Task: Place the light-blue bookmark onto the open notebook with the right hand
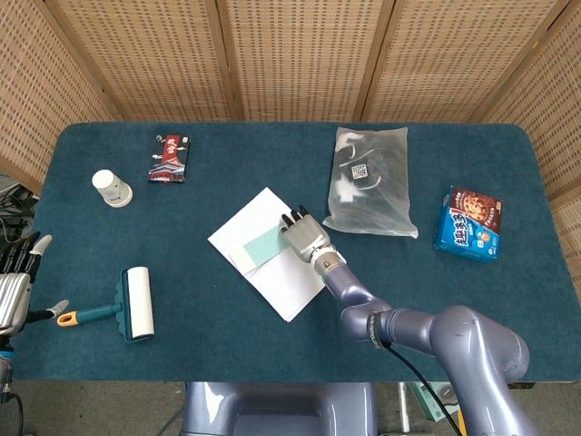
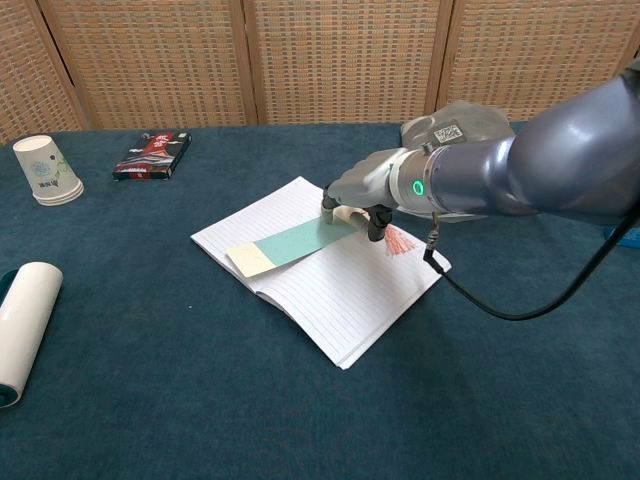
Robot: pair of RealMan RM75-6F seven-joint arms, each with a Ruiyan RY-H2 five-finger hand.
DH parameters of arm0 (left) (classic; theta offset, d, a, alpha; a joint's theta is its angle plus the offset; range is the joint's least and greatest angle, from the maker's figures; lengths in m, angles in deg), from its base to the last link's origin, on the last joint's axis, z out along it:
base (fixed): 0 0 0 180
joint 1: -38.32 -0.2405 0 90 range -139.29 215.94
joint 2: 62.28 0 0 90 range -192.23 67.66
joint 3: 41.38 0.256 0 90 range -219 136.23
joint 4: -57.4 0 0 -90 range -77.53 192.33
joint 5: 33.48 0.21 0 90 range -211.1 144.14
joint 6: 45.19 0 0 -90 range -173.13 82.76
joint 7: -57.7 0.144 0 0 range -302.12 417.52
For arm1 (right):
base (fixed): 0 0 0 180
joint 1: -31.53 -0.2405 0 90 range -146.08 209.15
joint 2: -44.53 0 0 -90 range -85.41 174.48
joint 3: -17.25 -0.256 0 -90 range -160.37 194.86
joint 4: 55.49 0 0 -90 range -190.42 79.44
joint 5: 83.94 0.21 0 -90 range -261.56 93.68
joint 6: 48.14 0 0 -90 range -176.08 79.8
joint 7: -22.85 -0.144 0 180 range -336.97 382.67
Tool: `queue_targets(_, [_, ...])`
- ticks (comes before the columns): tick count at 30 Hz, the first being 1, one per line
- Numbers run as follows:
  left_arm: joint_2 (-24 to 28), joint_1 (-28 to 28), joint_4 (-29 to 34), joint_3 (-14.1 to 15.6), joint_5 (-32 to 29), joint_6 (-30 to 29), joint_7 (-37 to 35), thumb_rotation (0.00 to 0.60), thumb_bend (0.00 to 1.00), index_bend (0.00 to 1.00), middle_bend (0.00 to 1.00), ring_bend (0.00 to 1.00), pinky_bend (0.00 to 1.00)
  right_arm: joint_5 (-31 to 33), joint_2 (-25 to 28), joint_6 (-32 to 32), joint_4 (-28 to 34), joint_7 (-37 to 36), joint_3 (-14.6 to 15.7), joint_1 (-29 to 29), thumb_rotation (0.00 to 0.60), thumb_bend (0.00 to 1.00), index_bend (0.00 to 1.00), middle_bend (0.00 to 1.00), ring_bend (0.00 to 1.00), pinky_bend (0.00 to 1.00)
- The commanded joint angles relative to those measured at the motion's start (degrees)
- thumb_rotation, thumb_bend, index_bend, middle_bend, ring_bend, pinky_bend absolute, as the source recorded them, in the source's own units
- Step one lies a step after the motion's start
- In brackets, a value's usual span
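Now my right hand [image 2: 358, 192] is down at the bookmark [image 2: 290, 241]'s 2 o'clock end on the notebook [image 2: 340, 290], fingers curled, contact unclear; I should lift straight up, avoiding the tassel [image 2: 400, 240].

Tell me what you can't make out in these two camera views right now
- Whether the right robot hand is touching the light-blue bookmark: its fingertips cover that end in both views.
- Left robot hand: cut off by the head view's left edge, absent from the chest view.
- Lint roller: handle cut off by the chest view's left edge.
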Motion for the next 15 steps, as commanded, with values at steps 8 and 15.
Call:
queue_targets(8, [-0.12, 0.03, -0.08, -0.03, -0.04, -0.04, 0.16, 0.600, 0.12, 0.00, 0.00, 0.00, 0.00, -4.11, -0.95, -0.81, -0.80, -2.31, -0.20, 0.34, 0.600, 1.00, 0.20, 0.00, 0.00, 0.00])
queue_targets(15, [-0.18, 0.02, -0.14, -0.04, -0.18, 0.01, 0.25, 0.600, 0.12, 0.00, 0.00, 0.00, 0.00, -8.10, -2.07, -1.95, -3.10, -5.02, -0.60, 0.99, 0.600, 1.00, 0.20, 0.00, 0.00, 0.00])
